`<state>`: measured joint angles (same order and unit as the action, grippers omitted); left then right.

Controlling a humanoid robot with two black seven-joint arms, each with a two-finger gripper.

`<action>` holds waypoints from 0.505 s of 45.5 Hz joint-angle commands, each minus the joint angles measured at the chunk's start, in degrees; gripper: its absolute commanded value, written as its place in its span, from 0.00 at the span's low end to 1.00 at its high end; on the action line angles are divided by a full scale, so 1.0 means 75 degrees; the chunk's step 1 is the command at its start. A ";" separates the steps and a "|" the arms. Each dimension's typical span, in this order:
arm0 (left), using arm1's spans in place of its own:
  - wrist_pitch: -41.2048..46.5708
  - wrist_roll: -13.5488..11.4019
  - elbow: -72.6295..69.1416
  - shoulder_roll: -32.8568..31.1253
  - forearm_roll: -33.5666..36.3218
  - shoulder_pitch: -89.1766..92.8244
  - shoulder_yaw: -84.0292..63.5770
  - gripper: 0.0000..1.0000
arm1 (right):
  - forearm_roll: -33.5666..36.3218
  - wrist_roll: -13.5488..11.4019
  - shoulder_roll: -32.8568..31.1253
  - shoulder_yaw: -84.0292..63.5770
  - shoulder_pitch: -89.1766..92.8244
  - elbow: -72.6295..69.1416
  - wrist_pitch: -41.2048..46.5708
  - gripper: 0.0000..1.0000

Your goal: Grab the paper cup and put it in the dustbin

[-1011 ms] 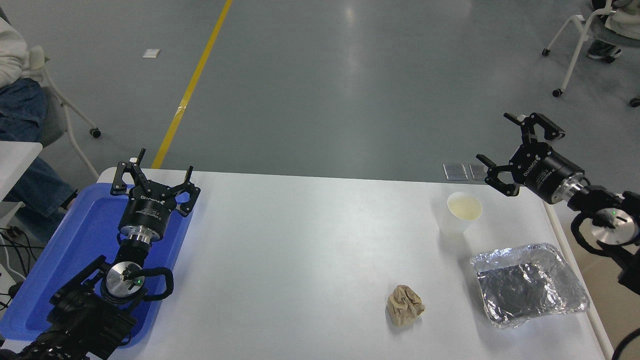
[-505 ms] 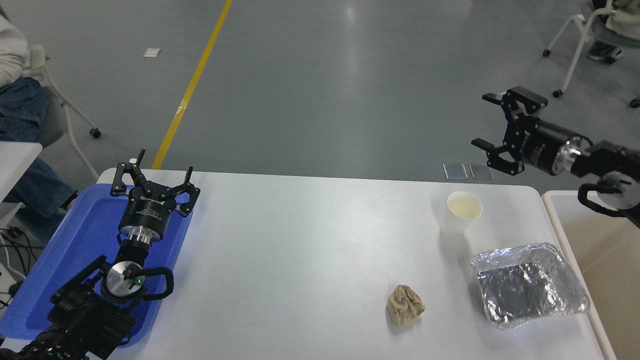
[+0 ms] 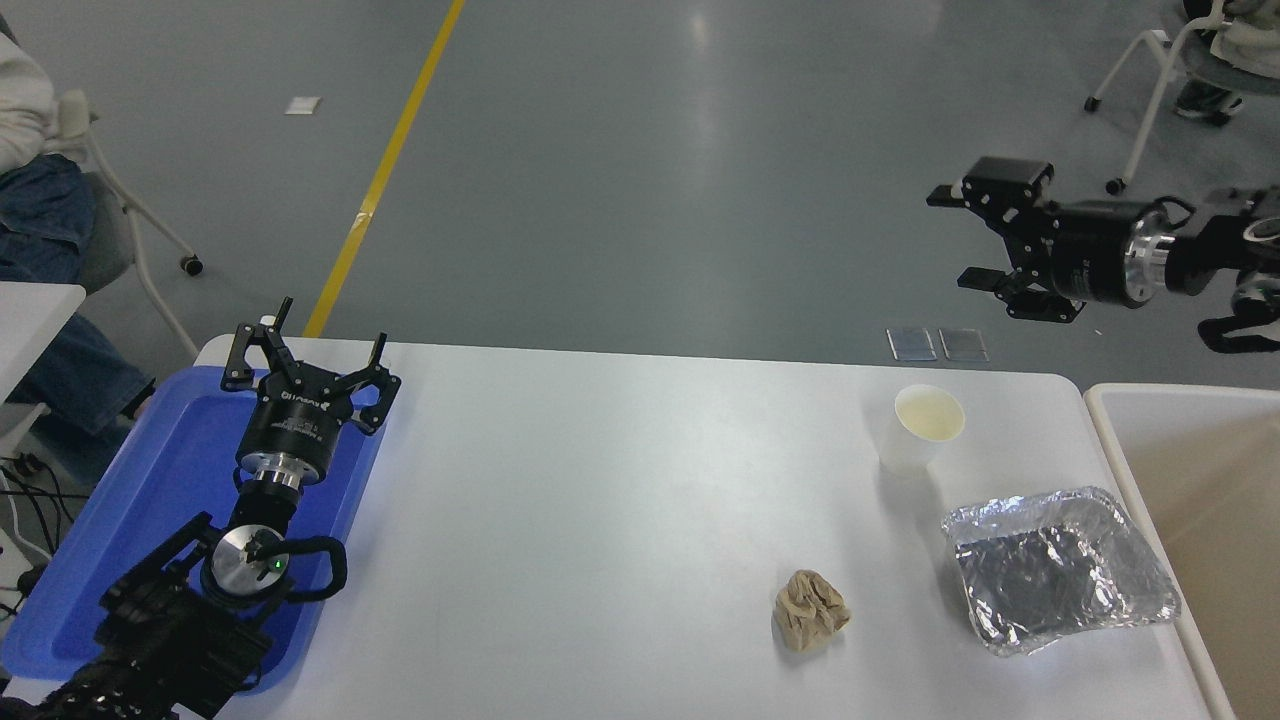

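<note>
The paper cup (image 3: 922,428) stands upright on the white table (image 3: 600,480) at the right, white with a pale yellowish inside. The dustbin (image 3: 1180,400), cream-rimmed with a tan inside, sits off the table's right edge. My right gripper (image 3: 965,235) is open and empty, high up beyond the table's far edge, above and behind the cup, pointing left. My left gripper (image 3: 305,345) is open and parked over the blue tray at the lower left.
A crinkled silver foil tray (image 3: 1055,565) lies in front of the cup, near the right edge. A crumpled brown paper ball (image 3: 810,610) lies left of it. A blue plastic tray (image 3: 150,500) sits at the left. A seated person (image 3: 30,200) is at the far left.
My right arm has risen and swung back, away from the cup, and the gripper has turned to point left. The dustbin's rim and inside now show. The cup has not moved.
</note>
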<state>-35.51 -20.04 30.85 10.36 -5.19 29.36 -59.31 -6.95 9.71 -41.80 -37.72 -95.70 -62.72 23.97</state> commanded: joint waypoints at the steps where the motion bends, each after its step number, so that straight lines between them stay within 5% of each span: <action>1: 0.0000 0.0000 -0.0001 0.0001 0.0000 0.0000 -0.0002 1.00 | -0.0432 0.0006 0.0311 -0.2340 -0.1840 -0.1245 0.0004 1.00; 23: 0.0000 0.0000 -0.0001 0.0013 0.0000 0.0000 -0.0002 1.00 | -0.0796 -0.0005 0.2068 -0.4357 -0.4336 -0.3331 0.0144 1.00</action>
<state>-35.51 -20.04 30.84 10.43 -5.18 29.36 -59.25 -11.98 9.68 -33.34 -63.21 -118.71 -79.78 24.49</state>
